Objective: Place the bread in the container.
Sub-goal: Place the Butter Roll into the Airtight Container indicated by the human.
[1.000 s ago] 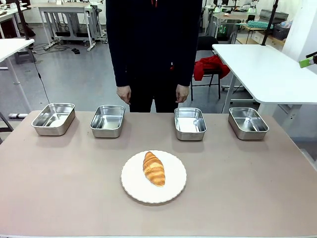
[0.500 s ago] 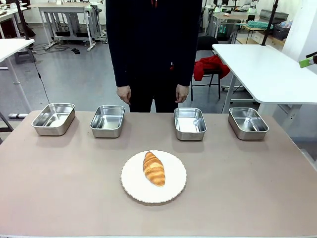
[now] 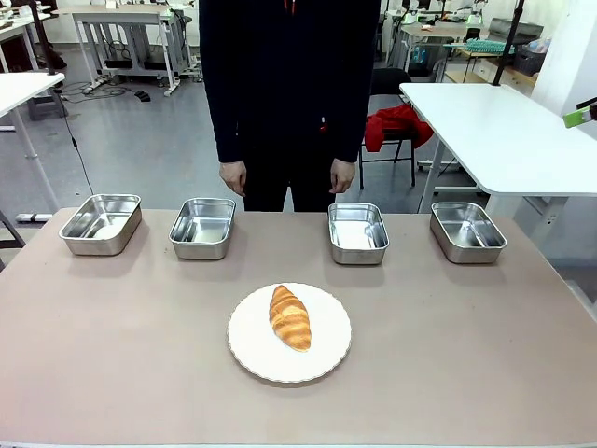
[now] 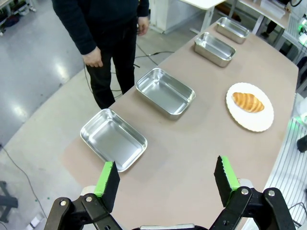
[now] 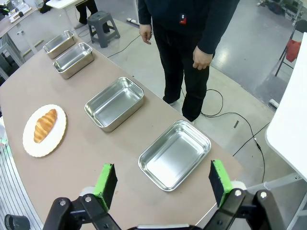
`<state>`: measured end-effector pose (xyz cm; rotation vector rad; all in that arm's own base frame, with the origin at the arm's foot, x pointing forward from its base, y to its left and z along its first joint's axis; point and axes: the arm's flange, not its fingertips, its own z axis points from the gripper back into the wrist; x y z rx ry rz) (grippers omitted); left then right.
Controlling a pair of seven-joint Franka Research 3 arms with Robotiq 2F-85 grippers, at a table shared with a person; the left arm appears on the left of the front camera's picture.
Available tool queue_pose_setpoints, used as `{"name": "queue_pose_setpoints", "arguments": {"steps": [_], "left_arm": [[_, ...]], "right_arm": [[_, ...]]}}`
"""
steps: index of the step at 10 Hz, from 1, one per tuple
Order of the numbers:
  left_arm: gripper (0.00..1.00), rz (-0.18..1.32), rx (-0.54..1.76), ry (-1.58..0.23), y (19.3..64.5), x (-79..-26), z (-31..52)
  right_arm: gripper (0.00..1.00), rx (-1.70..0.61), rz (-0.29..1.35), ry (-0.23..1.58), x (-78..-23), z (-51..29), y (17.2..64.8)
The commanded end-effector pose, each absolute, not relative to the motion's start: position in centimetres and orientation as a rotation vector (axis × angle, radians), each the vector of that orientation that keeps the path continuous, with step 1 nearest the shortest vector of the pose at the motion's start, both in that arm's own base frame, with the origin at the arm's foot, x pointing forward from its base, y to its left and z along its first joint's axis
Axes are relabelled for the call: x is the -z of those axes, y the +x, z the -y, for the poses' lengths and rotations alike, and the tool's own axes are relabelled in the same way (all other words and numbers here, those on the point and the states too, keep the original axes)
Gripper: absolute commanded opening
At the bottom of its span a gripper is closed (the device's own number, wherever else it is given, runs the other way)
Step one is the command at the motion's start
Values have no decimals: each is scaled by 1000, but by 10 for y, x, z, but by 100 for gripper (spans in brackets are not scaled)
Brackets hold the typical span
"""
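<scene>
bread [image 3: 290, 317]: it lies on the plate [image 3: 326, 362] in the lower middle of the front view. The long axis points up and a little left. Nothing touches it.
handling: I judge it light, soft and flaky. A hard squeeze would crush the crust or break flakes off. It is not slippery, since the ridges give some hold.
where to hold: across the thick middle, one jaw on each long side, closing gently. The thin ends may tear, I think.
plate: round, white, flat on the table [image 3: 112, 355]. It may slide if I push the bread sideways, so coming from above seems better.
container: one of four alike steel pans [image 3: 98, 245] [image 3: 199, 250] [image 3: 357, 257] [image 3: 464, 254], in a row above the plate in the front view. All look empty. I cannot tell which one is meant. The two middle ones are nearest to the bread.
left gripper [image 4: 165, 165]: my jaws are wide apart and hold nothing. In this wrist view the bread is at the right, well apart from me.
right gripper [image 5: 162, 167]: the jaws are wide apart and nothing is between them. Here the bread is at the left, well apart.
person: at the top middle of the front view, behind the pans. The hands [image 3: 233, 175] hang down and touch nothing.
step: I judge the reach to the bread is not yet begun.
</scene>
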<state>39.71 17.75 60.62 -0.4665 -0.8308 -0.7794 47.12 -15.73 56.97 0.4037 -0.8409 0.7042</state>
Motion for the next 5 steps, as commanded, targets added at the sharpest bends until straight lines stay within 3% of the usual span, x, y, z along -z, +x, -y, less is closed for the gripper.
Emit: {"name": "queue_pose_setpoints", "arguments": {"steps": [1, 5], "left_arm": [[100, 836, 782, -463, 396, -607, -178], [100, 836, 782, -463, 396, -607, -178]], "right_arm": [[100, -706, 844, 406, -569, 157, 470], [100, -706, 844, 406, -569, 157, 470]]}}
